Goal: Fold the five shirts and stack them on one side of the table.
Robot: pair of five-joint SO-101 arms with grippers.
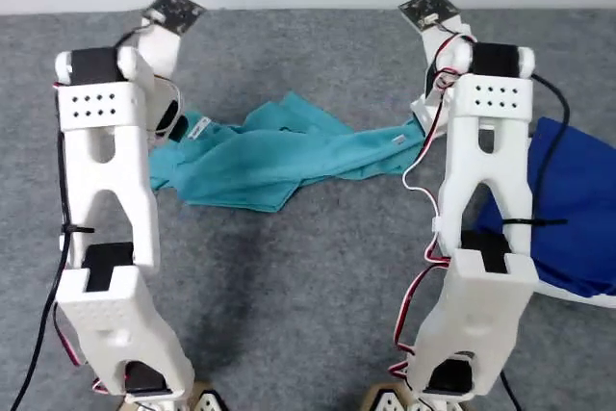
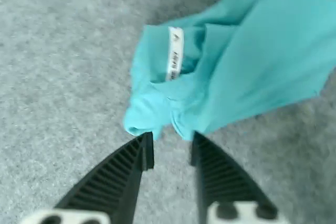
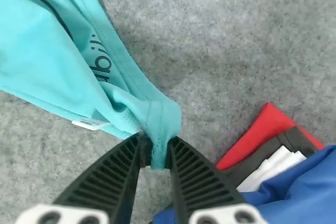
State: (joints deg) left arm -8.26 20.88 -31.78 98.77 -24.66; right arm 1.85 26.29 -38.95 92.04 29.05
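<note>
Two arms: stretched forward side by side, wrists tipped down.
left gripper (image 2: 170, 148): jaws narrowly parted at the labelled end of the teal shirt (image 2: 252, 61).
right gripper (image 3: 156, 153): pinching its other end.
teal shirt: crumpled on the table (image 1: 318, 315), between the arms.

teal shirt (image 1: 279, 156): plain turquoise, with a white label (image 2: 175, 53) and dark lettering
blue shirt (image 1: 568, 209): solid royal blue
red shirt (image 3: 260, 132): plain red
surface (image 1: 308, 286): mottled grey
arms (image 1: 106, 190): white
jaws: black, ribbed
</note>
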